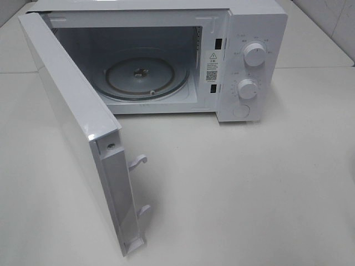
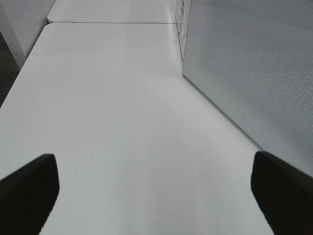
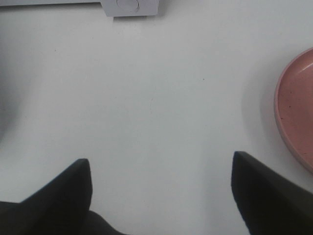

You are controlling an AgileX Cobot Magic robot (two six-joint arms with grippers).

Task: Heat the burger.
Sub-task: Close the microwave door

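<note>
White microwave (image 1: 166, 61): boxy, glossy shell on a matte white desk (image 1: 249, 194), hinged door (image 1: 83, 138) swung fully out toward the camera with two hooked latches at its edge, round clear glass turntable (image 1: 138, 77) lying bare in the cavity, two round white knobs (image 1: 254, 54) stacked on the right-hand panel. Burger: in none of the views, so place and heading cannot be told; a smooth, round pink plate (image 3: 296, 110) shows by its rim only, beside the right pincer. Left pincer (image 2: 156, 191): dark fingers spread wide over bare desk beside the dotted door face, holding nothing; right pincer (image 3: 161, 191): likewise parted wide and unloaded above the desk.
</note>
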